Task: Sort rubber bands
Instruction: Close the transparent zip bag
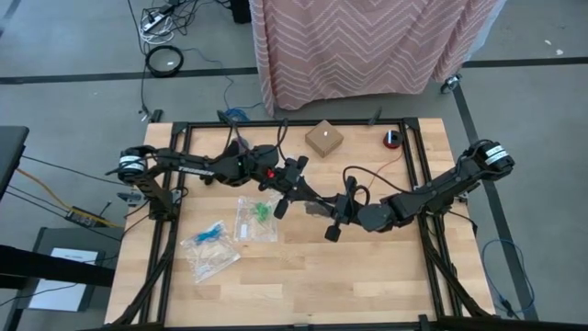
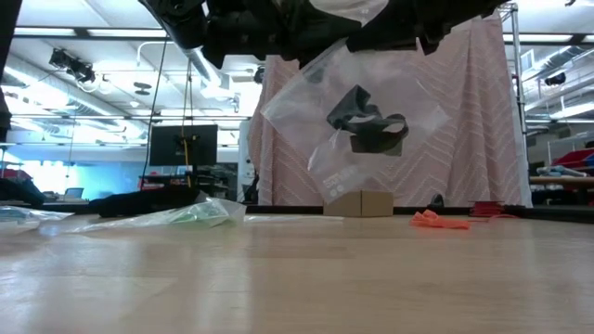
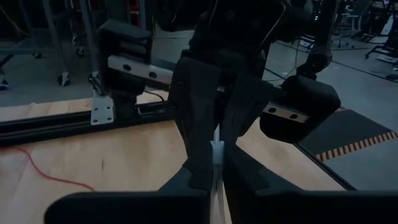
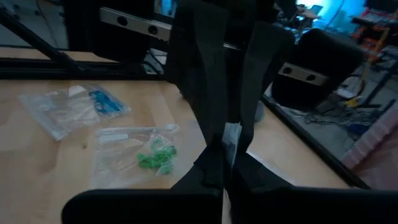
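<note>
Overhead, left gripper [image 1: 292, 180] and right gripper [image 1: 342, 214] each pinch a clear bag [image 2: 357, 116] holding black rubber bands [image 2: 368, 122].

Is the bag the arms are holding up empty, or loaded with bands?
Loaded: the low view shows the clear bag hanging above the table, with a dark clump of black rubber bands inside.

One camera looks straight down on the whole table [image 1: 367, 276]. Another sits at tabletop height, facing level toward the pink curtain [image 2: 464, 139]. Each wrist camera peers closely past its own fingers. A small cardboard box [image 1: 324, 139] shows overhead and low.
</note>
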